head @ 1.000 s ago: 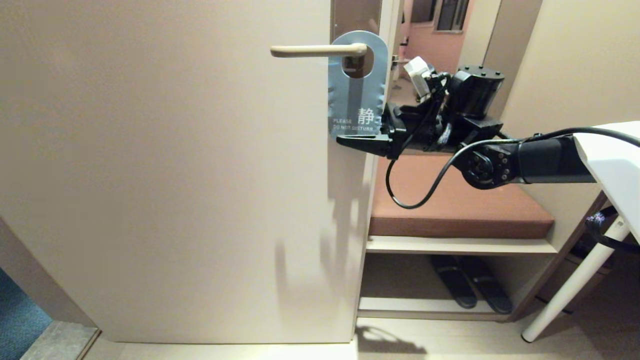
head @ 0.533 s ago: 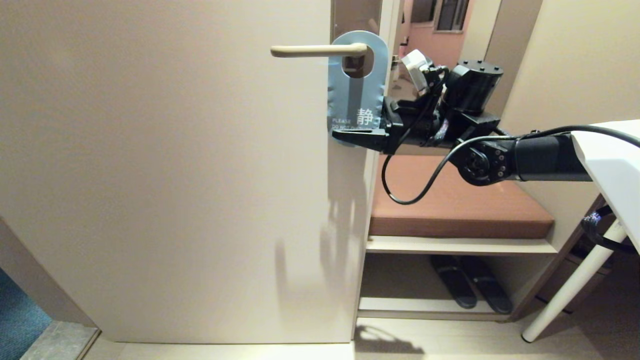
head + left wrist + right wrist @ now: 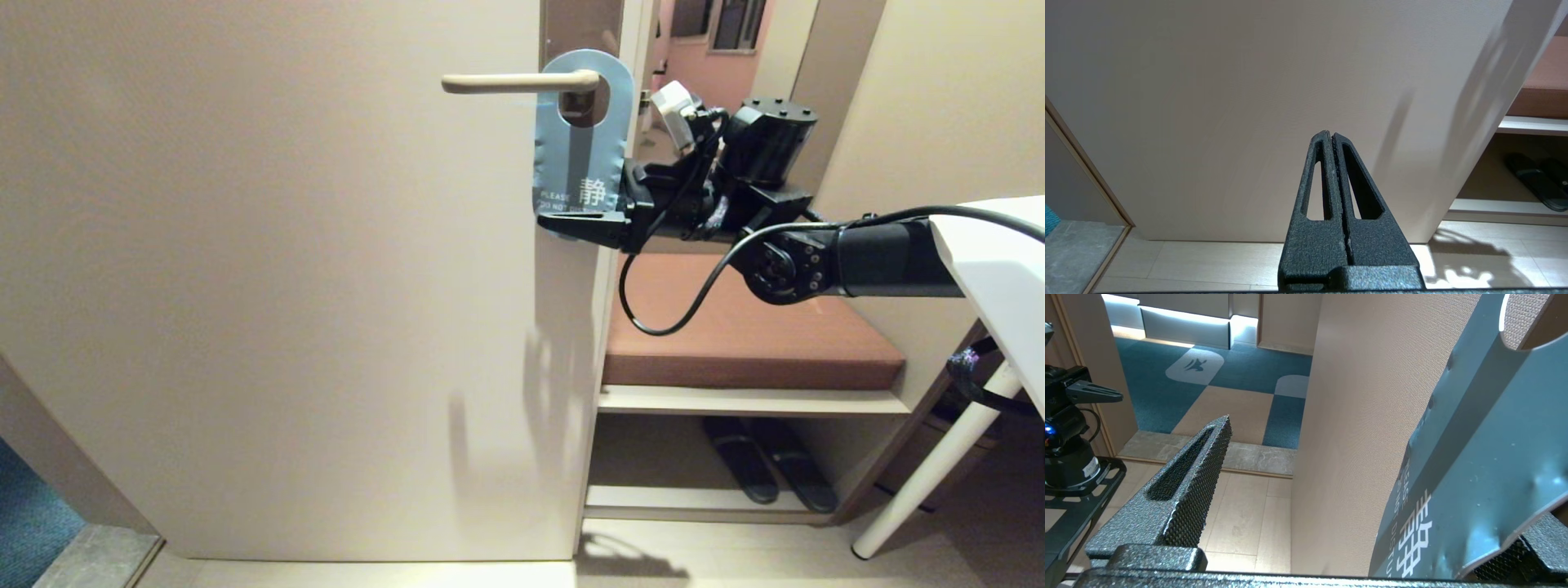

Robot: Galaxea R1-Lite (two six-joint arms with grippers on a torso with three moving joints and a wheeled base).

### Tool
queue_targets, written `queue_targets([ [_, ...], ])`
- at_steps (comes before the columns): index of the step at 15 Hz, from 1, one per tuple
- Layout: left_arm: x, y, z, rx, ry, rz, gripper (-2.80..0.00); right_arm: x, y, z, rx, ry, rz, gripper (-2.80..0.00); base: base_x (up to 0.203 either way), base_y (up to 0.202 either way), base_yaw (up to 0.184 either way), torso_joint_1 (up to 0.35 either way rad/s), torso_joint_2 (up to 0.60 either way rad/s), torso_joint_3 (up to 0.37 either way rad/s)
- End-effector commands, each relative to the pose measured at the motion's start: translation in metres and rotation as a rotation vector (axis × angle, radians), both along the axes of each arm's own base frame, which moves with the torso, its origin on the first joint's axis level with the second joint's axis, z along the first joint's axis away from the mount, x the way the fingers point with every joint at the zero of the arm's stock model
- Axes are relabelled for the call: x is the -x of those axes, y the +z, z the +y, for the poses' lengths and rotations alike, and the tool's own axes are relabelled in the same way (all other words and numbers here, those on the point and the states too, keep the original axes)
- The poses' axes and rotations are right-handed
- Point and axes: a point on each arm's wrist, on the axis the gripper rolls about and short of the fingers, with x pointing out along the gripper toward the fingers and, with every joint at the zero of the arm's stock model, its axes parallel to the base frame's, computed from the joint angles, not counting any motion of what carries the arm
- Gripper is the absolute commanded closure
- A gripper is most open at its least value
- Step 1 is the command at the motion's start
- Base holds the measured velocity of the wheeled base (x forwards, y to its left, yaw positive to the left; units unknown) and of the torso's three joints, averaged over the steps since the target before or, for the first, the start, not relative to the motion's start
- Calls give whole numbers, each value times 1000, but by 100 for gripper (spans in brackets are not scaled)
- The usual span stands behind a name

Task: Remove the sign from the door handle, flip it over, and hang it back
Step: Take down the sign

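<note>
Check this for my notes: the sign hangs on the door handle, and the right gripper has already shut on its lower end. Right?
Not quite. The sign does hang on the door handle, but the right gripper is open: the right wrist view shows its fingers spread wide, the sign's lower end between them, not clamped.

Matt finish on door, glossy on sign

The sign [image 3: 1486, 457] looks smooth, dented plastic; the door [image 3: 286, 286] finely textured; the right tool [image 3: 1372, 498] has rough black fingers [image 3: 1200, 473].
</note>
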Motion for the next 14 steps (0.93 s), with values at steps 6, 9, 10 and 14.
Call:
queue_targets([
  [6, 0, 0, 0, 1, 0, -1, 0, 1, 2, 0, -4, 3, -12, -280, 0, 0, 0, 0, 0, 0],
  [9, 0, 0, 0, 1, 0, -1, 0, 1, 2, -1, -5, -10, -12, -280, 0, 0, 0, 0, 0, 0],
  [10, 0, 0, 0, 1, 0, -1, 0, 0, 2, -1, -6, -12, -11, -280, 0, 0, 0, 0, 0, 0],
  [14, 0, 0, 0, 1, -1, -1, 0, 0, 2, -1, -6, -13, -11, -280, 0, 0, 0, 0, 0, 0],
])
